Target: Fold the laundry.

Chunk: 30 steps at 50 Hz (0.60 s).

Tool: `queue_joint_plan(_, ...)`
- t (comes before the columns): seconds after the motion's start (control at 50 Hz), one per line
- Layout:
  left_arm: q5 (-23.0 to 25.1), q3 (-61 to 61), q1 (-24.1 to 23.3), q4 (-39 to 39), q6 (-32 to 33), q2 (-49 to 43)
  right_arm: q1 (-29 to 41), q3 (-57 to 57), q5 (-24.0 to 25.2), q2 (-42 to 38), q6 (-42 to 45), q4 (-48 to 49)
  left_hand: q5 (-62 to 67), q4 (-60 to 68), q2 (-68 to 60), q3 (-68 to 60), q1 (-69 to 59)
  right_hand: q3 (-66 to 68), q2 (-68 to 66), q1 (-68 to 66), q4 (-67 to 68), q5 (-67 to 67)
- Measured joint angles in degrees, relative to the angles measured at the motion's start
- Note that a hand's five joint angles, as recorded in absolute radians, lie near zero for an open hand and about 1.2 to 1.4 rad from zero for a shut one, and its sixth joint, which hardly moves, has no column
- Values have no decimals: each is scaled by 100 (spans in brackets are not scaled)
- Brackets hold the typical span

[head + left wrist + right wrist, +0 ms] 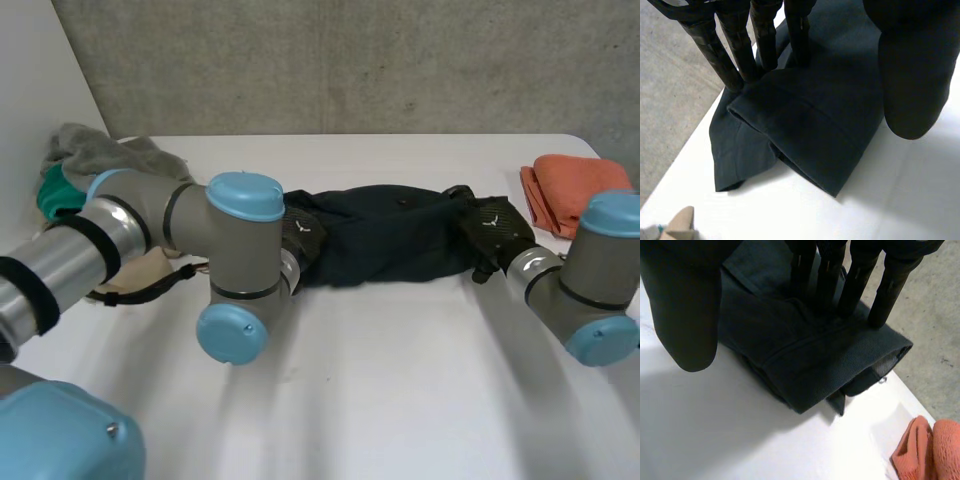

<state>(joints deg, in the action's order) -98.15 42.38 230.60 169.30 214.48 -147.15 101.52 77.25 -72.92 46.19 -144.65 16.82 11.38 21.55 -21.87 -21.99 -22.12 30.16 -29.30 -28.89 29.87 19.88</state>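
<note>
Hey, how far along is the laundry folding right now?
Looks done: the orange cloth sits folded near the right arm. In hand: the dark garment lies doubled over mid-table, the left hand and right hand pressing straight fingers on its two ends. Left: the heap of clothes by the left arm.

The left arm (pixel 240 250) covers the dark garment's (pixel 400 235) left end and most of the left hand (pixel 303 238). The clothes pile (pixel 100 155) at far left lies partly behind it. The right arm (pixel 600 270) hides the orange cloth's (pixel 575 180) near corner.
</note>
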Motion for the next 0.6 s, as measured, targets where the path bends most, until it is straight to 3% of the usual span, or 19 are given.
queue_joint_plan(0.04,-11,-185,-8,38,208,-176,24,-83,-38,-116,1,86,971,952,-956,-909,-1039,412,-497,-523,421,431)
queue_joint_plan(0.1,-38,-353,-17,95,447,-342,51,-244,-108,-302,-2,184,2174,2180,-2150,-949,-2142,1376,-1491,-1440,1384,1317)
queue_joint_plan(0.14,-96,-475,-23,181,696,-462,61,-377,-176,-411,-16,218,4014,4062,-4075,-949,-3773,2929,-3201,-2924,3013,2888)
queue_joint_plan(0.18,-166,-529,-24,286,873,-484,60,-468,-233,-437,-49,222,4523,4582,-4541,-949,-4207,3546,-3775,-3504,3738,3521)
queue_joint_plan(0.28,-299,-489,-32,471,986,-162,36,-578,-334,-177,-259,180,4562,4668,-4632,-949,-4207,3582,-3784,-3504,3851,3561)
queue_joint_plan(0.38,-285,-226,-15,558,719,858,-12,-727,-362,603,-740,-142,4562,4669,-4632,-949,-4207,3774,-3784,-3504,3852,3562)
queue_joint_plan(0.48,36,-45,81,546,138,2198,-92,-1348,-270,1485,-1376,-1106,4562,4673,-4632,-949,-4207,3774,-3784,-3504,3855,3709)
queue_joint_plan(0.6,483,-309,264,276,-398,3254,-170,-2593,-101,1977,-1885,-2353,4562,4674,-4649,-949,-4234,3774,-3784,-3534,3864,3733)
